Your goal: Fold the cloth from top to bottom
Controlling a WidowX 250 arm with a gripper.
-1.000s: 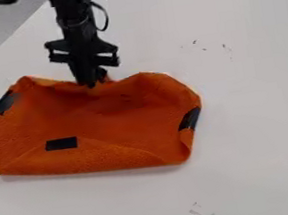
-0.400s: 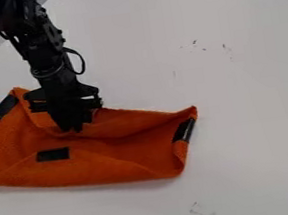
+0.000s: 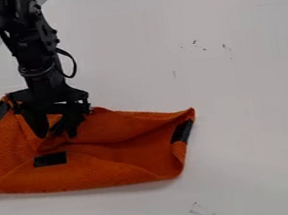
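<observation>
Camera view: the orange cloth lies on the white table, towards the table's left edge, its left end cut off by the view. Above its left half the black gripper points down with its fingers apart, cloth visible between them, and it appears to have hold of nothing. Going by the slack flap along the top side, the fold looks begun but unfinished: that layer sags across the middle, short of the bottom edge. Bringing it down and flattening the creases seem left to do.
</observation>
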